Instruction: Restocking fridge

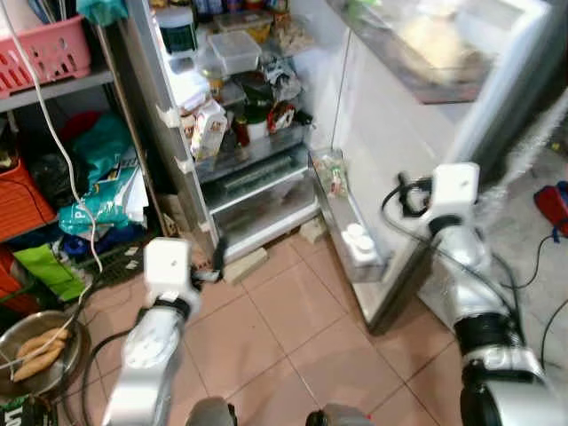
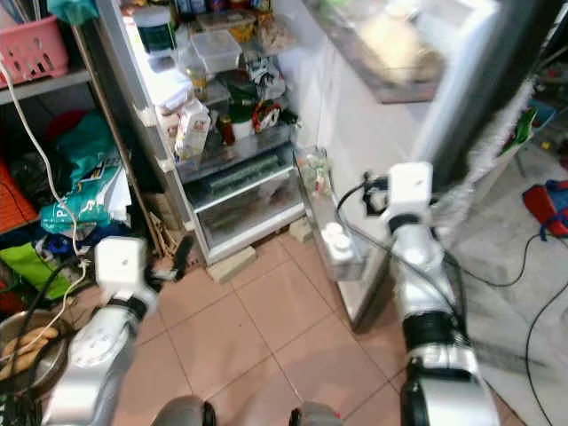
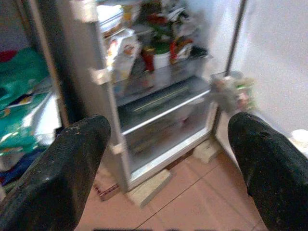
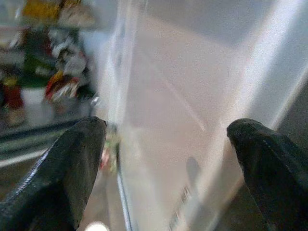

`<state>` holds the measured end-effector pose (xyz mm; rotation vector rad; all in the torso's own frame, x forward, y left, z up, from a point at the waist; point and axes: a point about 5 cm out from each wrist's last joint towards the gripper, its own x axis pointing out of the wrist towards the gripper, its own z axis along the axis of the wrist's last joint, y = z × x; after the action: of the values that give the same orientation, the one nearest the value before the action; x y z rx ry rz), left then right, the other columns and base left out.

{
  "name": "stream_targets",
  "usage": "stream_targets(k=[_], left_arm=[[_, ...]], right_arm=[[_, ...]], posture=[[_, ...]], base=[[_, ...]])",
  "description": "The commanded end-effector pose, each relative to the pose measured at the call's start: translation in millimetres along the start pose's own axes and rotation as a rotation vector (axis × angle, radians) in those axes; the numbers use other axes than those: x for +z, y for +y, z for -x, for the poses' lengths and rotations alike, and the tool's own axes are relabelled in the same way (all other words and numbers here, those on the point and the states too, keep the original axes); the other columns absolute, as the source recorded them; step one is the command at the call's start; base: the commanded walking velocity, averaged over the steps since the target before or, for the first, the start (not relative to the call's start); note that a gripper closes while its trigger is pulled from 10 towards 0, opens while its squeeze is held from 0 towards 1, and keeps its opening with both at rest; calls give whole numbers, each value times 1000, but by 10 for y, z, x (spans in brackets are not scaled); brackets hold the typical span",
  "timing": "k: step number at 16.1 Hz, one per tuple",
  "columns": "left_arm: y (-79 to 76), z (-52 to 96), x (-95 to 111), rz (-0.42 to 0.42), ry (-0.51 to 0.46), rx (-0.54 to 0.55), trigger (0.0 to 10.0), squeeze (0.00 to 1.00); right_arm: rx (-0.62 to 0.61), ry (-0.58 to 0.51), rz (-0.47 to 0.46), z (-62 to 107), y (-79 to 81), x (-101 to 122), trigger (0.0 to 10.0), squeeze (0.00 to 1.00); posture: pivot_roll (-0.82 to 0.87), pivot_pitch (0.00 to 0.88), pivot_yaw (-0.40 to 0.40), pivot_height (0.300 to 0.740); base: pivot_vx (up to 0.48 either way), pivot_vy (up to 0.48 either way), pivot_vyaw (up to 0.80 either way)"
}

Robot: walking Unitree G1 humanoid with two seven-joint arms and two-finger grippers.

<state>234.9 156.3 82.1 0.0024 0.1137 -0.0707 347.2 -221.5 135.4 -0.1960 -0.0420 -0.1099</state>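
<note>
The white fridge [image 1: 266, 177] stands wide open ahead, its white door [image 1: 390, 133] swung out to the right — held that way so the crowded shelves are within reach. The left gripper [image 3: 168, 159] hangs low in front of the bottom shelves, its two black fingers [image 3: 67, 163] spread wide with nothing between them. The right gripper [image 4: 168, 163] is up near the inner face of the door, jaws parted and just as empty; my guess is it sits there to keep the door from swinging back.

Inside, a white carton with a printed label [image 1: 209, 127] stands at the left front of a middle shelf, a clear lidded plastic box [image 1: 234, 49] sits further up, and dark packets crowd the right. The clear drawer [image 1: 262, 209] at the bottom looks shut. In the door's low rack sit two white round caps [image 1: 358, 238], with a clear bag of greens [image 1: 335, 173] further in.

Nothing to restock is in either gripper yet. Off to the left, on the floor, a metal bowl of pale brown tubers [image 1: 40, 351] waits near the left arm — possibly the next item, though that's a guess. Pale blocks [image 1: 246, 264] prop the fridge's near edge off the pink tiled floor [image 1: 293, 319].
</note>
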Motion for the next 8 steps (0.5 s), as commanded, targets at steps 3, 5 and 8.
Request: stream_targets(k=[3, 5, 8], left_arm=[[15, 20, 70, -11, -7, 5, 10000, 0], [9, 11, 72, -13, -4, -4, 10000, 0], [5, 0, 85, -22, -9, -15, 10000, 0]], right_arm=[[16, -23, -33, -17, 70, -8, 10000, 0], [8, -30, -22, 20, 62, -31, 10000, 0], [-83, -12, 39, 113, -61, -130, 10000, 0]], posture=[[132, 62, 5, 740], [123, 61, 12, 740], [113, 60, 16, 740]], base=[[0, 0, 0], [0, 0, 0], [0, 0, 0]])
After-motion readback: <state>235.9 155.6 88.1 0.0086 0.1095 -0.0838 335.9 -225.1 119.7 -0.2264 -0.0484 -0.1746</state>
